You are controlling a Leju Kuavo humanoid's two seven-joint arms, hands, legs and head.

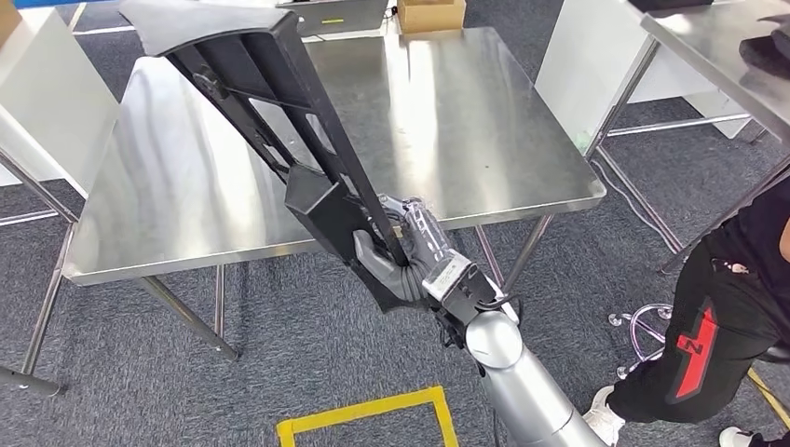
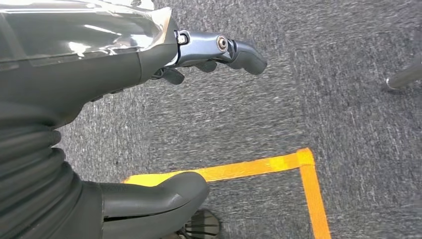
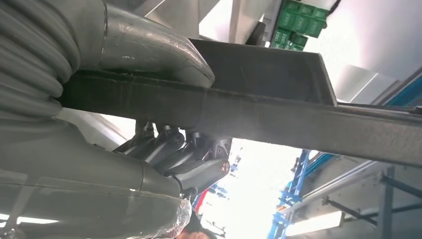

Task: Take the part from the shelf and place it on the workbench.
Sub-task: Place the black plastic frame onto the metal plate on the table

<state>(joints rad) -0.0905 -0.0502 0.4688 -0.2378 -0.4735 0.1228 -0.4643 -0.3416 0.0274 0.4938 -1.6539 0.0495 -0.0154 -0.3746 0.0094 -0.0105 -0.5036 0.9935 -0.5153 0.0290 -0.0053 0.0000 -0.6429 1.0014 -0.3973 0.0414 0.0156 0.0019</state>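
Note:
The part is a long black ribbed plastic piece. In the head view it slants up and to the left over the steel workbench. My right hand grips its lower end just off the bench's near edge. In the right wrist view the thumb lies over the part's edge and the dark fingers curl under it. My left hand hangs over grey carpet, its fingers and thumb apart with nothing between them.
A person in black trousers stands at the right. A second steel table with a dark object stands at the far right. Yellow tape marks the carpet near me. A cardboard box sits beyond the bench.

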